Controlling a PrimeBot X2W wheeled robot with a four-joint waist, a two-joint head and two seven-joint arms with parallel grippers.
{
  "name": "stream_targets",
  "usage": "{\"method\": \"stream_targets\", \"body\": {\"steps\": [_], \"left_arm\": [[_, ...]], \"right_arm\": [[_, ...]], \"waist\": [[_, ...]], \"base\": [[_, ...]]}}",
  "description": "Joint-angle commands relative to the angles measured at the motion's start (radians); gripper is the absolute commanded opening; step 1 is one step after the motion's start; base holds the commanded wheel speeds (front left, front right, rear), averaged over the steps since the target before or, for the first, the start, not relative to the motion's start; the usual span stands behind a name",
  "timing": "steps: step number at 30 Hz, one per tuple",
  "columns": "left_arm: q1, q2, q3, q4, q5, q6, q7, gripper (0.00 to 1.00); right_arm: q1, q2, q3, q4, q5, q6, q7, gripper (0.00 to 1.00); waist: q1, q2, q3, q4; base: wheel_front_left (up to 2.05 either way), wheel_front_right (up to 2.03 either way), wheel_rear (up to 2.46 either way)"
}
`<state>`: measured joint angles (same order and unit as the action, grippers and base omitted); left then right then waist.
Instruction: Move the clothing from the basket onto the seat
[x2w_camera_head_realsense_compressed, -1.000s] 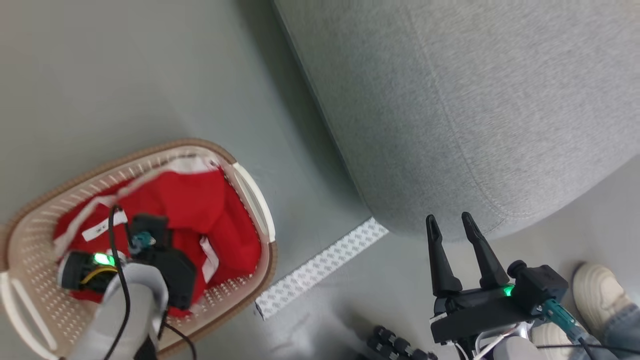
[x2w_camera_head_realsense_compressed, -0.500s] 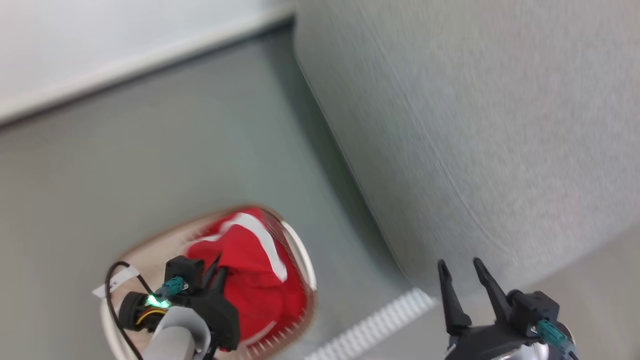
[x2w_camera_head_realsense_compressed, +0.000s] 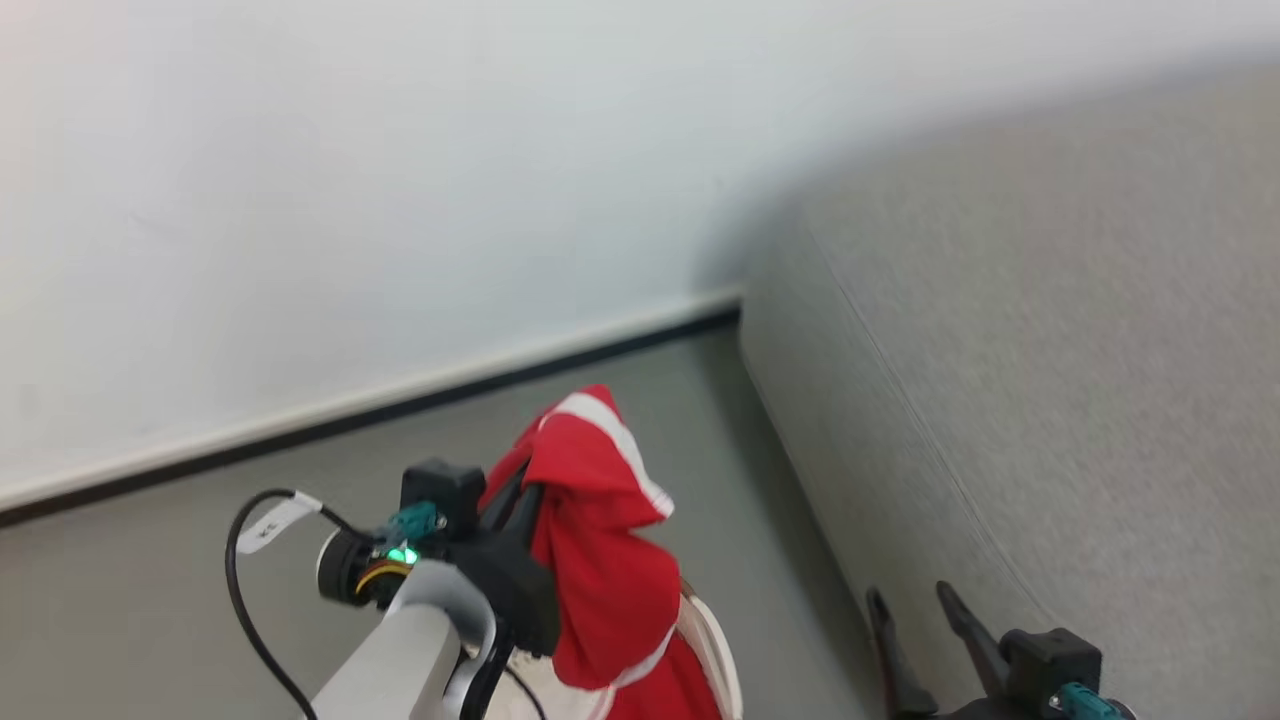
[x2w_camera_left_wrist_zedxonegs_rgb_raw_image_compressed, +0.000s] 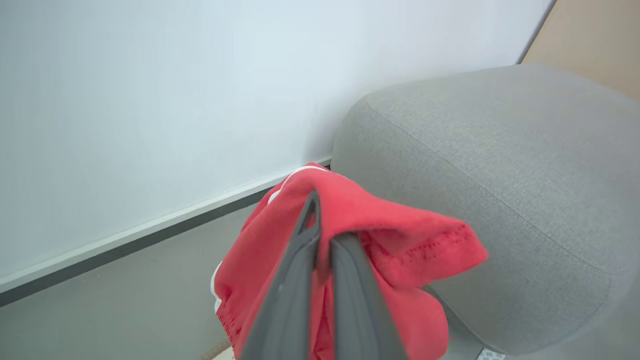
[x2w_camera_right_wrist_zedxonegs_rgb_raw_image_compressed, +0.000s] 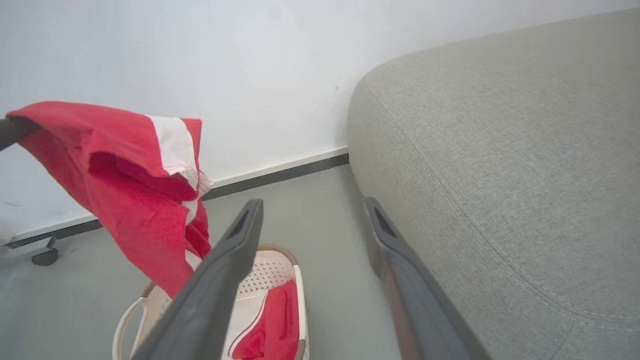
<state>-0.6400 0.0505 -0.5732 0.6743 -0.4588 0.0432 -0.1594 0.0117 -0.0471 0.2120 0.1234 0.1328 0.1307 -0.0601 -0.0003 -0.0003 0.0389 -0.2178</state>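
The clothing (x2w_camera_head_realsense_compressed: 600, 570) is partly out: one red, white-trimmed garment hangs in the air just off the end of the grey sofa (x2w_camera_head_realsense_compressed: 1050, 400), where it is meant to go. The basket (x2w_camera_right_wrist_zedxonegs_rgb_raw_image_compressed: 270, 272) stands on the floor beside that sofa end, below the garment. More red fabric (x2w_camera_right_wrist_zedxonegs_rgb_raw_image_compressed: 275, 320) lies inside it, so I judge the job part done. The left tool (x2w_camera_head_realsense_compressed: 518, 497) is clamped together on a fold near the garment's top. That lets the rest drape free of the rim for a carry across to the sofa. The right tool (x2w_camera_right_wrist_zedxonegs_rgb_raw_image_compressed: 314, 205), nearer the sofa's side, has its fingers apart with nothing between them, probably kept ready.
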Motion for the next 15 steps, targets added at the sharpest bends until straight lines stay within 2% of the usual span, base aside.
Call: {"method": "stream_targets", "body": {"steps": [1,15], "left_arm": [[-0.005,0.0,-0.007,-0.007,-0.009,0.005,0.002,0.0],[-0.092,0.0,-0.03,-0.087,-0.027,0.005,0.064,0.0]], "right_arm": [[0.013,-0.003,0.009,-0.003,0.005,0.0,0.004,1.0],[0.036,-0.003,0.08,-0.019,0.02,0.0,0.03,1.0]], "waist": [[0.0003,0.0003,-0.134,0.123],[0.0003,0.0003,-0.182,0.163]], "base": [[0.0,0.0,0.0],[0.0,0.0,0.0]]}}
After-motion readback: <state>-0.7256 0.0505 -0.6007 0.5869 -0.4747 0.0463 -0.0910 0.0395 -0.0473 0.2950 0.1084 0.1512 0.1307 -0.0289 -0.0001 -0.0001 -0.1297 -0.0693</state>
